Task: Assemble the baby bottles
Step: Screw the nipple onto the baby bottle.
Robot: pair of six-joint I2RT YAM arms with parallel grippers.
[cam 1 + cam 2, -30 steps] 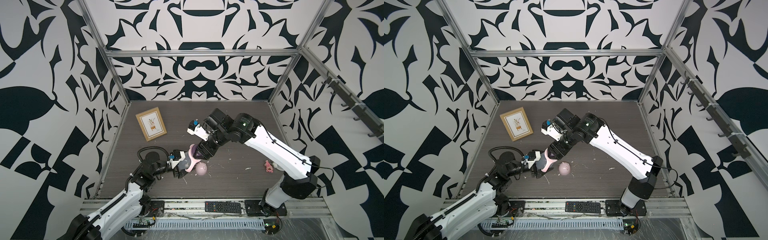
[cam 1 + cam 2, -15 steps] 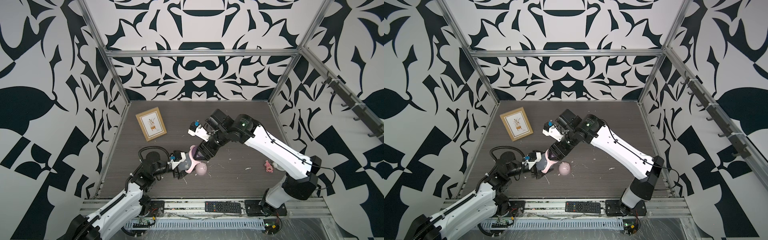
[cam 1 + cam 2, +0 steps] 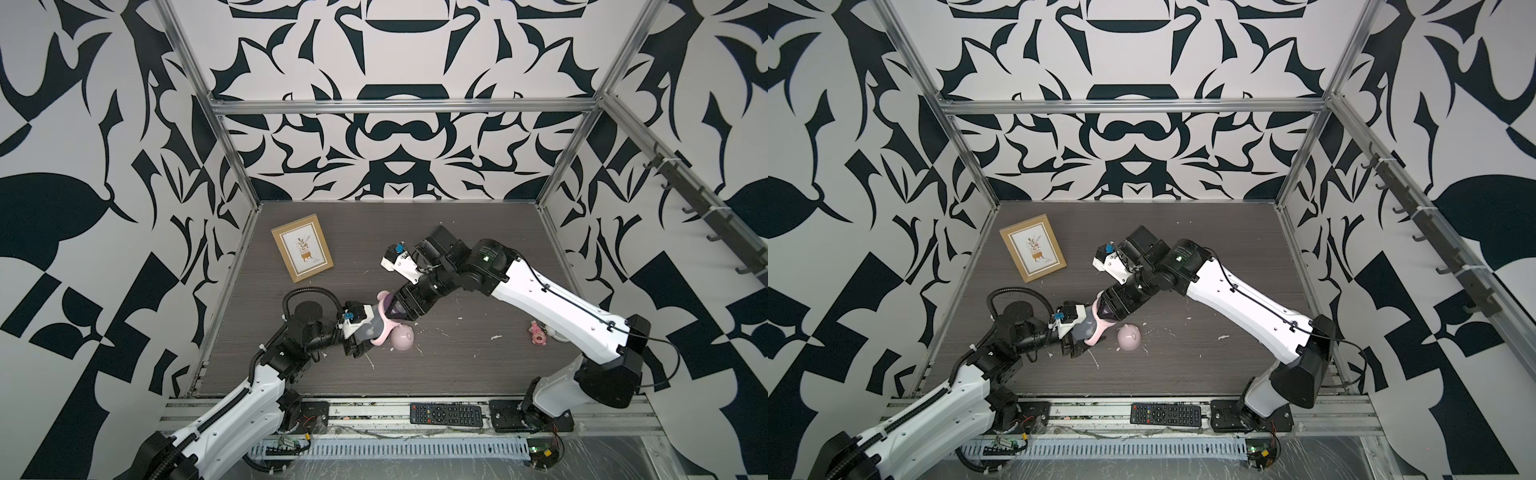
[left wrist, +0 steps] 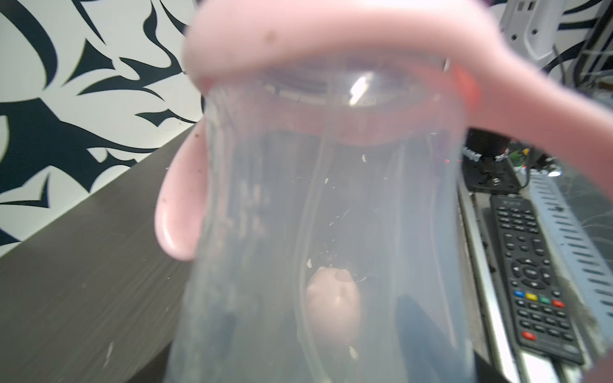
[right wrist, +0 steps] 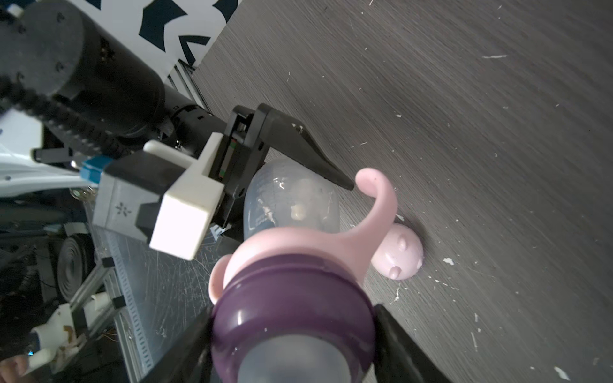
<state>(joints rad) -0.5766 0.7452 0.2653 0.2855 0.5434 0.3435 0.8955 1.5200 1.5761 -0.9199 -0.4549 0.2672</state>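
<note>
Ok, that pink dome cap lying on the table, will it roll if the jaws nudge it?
The pink dome cap is smooth and rounded, so a nudge would likely slide or roll it. Its small ears may stop it short.

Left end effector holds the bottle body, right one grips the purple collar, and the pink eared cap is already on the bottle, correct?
No: the right wrist view shows the pink eared cap lying on the table instead. The left end effector holds the bottle body and the right end effector grips the purple collar.
</note>
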